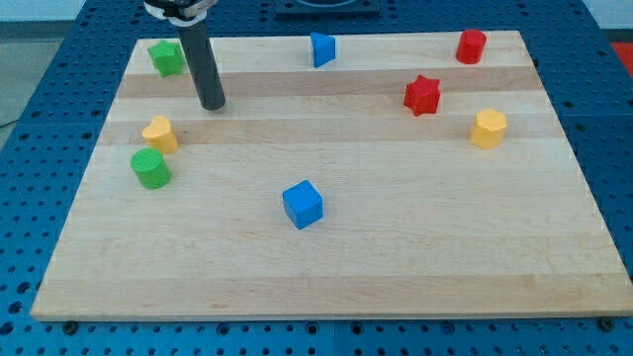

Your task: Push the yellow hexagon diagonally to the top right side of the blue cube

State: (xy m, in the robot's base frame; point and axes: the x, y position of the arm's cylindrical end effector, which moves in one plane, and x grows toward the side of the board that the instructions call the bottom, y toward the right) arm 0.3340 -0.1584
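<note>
The yellow hexagon sits at the view's right, well up and to the right of the blue cube, which stands in the lower middle of the board. My tip rests on the board at the upper left, far from both. It is just up and to the right of a second yellow block, whose shape is unclear, and touches no block.
A green block lies at the top left and a green cylinder below the left yellow block. A blue triangular block is at top centre, a red block at top right and a red star near the hexagon.
</note>
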